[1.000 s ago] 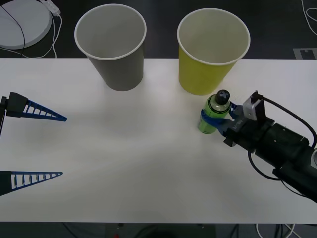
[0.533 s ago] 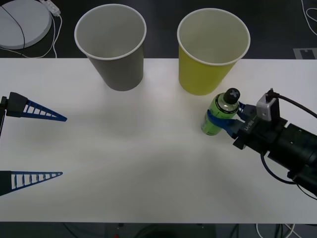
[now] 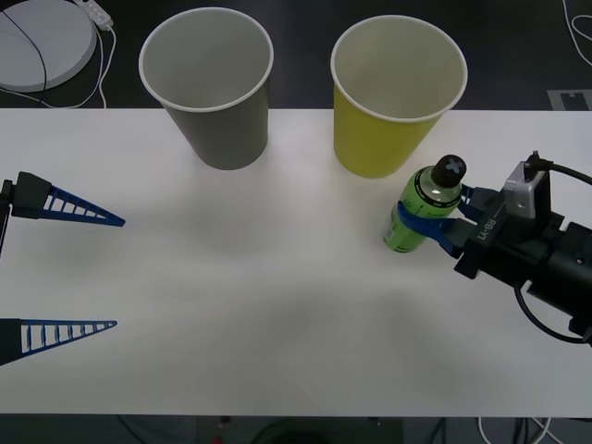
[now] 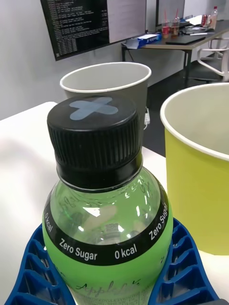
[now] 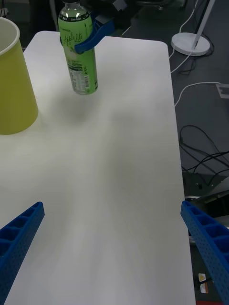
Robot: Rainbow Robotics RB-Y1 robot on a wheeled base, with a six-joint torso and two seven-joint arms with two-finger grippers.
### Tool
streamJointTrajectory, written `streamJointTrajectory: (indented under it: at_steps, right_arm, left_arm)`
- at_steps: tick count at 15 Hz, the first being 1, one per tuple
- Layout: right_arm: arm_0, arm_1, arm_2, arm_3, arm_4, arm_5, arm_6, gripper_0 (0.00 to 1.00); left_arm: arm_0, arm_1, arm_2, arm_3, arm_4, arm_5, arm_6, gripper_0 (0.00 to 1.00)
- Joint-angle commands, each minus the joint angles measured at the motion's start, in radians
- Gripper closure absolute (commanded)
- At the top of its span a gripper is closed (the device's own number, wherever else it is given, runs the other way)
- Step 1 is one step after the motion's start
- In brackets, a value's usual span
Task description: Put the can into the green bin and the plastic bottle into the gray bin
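Observation:
My right gripper [image 3: 418, 222] is shut on the plastic bottle [image 3: 427, 190], a small clear bottle with a green label and a black cap. It holds the bottle tilted, close beside the green bin [image 3: 384, 129] behind it to the left. In the right wrist view the bottle [image 4: 107, 209] sits between the blue fingers [image 4: 33, 271], with the gray bin [image 4: 119, 88] and green bin [image 4: 200, 190] behind it. The gray bin [image 3: 217, 111] stands at the back left. My left gripper [image 3: 118, 273] rests open at the table's left edge, far from the bottle [image 5: 80, 52]. The can is out of view.
The white table [image 3: 277, 324] stretches wide between the two arms. A white round stand [image 3: 42, 37] with cables lies on the floor beyond the back left corner. More cables trail on the floor past the table's edge [image 5: 174, 95].
My right gripper has drawn the bottle to the right and raised it, its cap now higher and farther right. The left arm and both bins have stayed still.

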Motion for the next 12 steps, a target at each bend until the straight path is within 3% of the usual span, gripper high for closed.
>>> streamJointTrajectory:
  at_steps: [1, 12]
  right_arm:
    - [0.0, -0.042, -0.004, -0.03, -0.031, 0.013, -0.035, 1.0]
    - [0.0, -0.187, -0.044, -0.158, -0.002, 0.063, -0.313, 1.0]
  left_arm:
    - [0.0, 0.0, 0.0, 0.0, 0.0, 0.0, 0.0, 0.0]
    - [0.0, 0.0, 0.0, 0.0, 0.0, 0.0, 0.0, 0.0]
